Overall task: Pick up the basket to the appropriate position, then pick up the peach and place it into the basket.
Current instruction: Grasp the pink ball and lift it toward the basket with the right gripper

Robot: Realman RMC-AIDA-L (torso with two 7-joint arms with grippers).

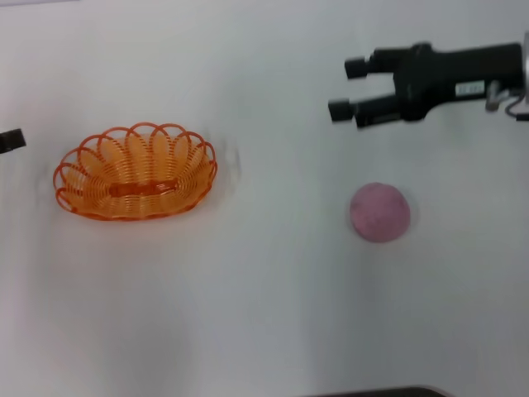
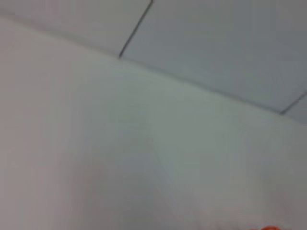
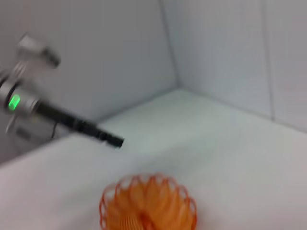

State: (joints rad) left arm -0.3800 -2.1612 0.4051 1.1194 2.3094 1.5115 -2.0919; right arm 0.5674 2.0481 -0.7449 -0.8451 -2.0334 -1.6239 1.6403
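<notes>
The orange wire basket point(image 1: 136, 172) stands upright on the white table point(image 1: 264, 314), left of centre. It also shows in the right wrist view point(image 3: 148, 203), and a sliver of its rim shows in the left wrist view point(image 2: 268, 228). The pink peach point(image 1: 379, 212) lies on the table to the right, well apart from the basket. My right gripper point(image 1: 347, 88) is open and empty, pointing left, above and behind the peach. Only a black tip of my left gripper point(image 1: 10, 141) shows at the left edge, just left of the basket.
The left arm shows far off in the right wrist view point(image 3: 72, 124), beyond the basket. A wall with panel seams point(image 2: 136, 28) rises behind the table's far edge. A dark edge point(image 1: 380, 392) shows at the table's front.
</notes>
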